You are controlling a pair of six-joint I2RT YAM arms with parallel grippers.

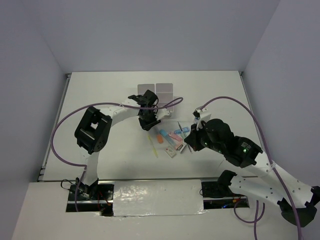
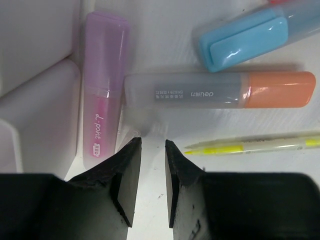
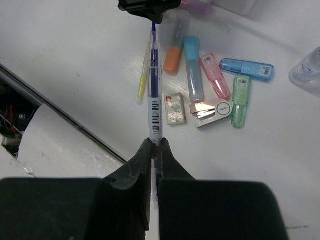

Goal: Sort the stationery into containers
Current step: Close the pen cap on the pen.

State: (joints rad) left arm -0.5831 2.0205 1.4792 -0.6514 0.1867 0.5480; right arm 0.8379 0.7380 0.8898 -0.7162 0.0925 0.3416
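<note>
The left gripper point(image 2: 152, 145) hangs low just in front of the containers point(image 1: 164, 88). Its jaws stand a little apart with nothing between them. Below its tips a pink marker point(image 2: 102, 90) lies right against the containers' near wall. A grey marker with an orange cap point(image 2: 220, 90) and a thin yellow pen point(image 2: 250, 145) lie a step further out from that wall. A blue marker point(image 2: 245, 37) lies beside the orange-capped one.

The compartments that show in the top view look empty. The left arm hides the rest, so I cannot tell whether anything is in them.

To the right and nearer than the containers, the loose stationery lies scattered on the table point(image 1: 100, 90):
- a pink piece point(image 3: 215, 75)
- a blue piece point(image 3: 247, 69)
- a green piece point(image 3: 241, 100)
- a small white box point(image 3: 174, 109)
- a rose-gold stapler point(image 3: 210, 109)
- a clear bottle point(image 3: 307, 72), at the far right edge of the group

Furthest right, the right gripper point(image 3: 155, 145) has its jaws pressed together on the middle of a blue-tipped pen point(image 3: 156, 95). It holds the pen above the table with the tip pointing towards the containers.

By my reckoning the sort has barely begun. One pen is lifted but not placed, and every other piece has yet to go into a compartment.
</note>
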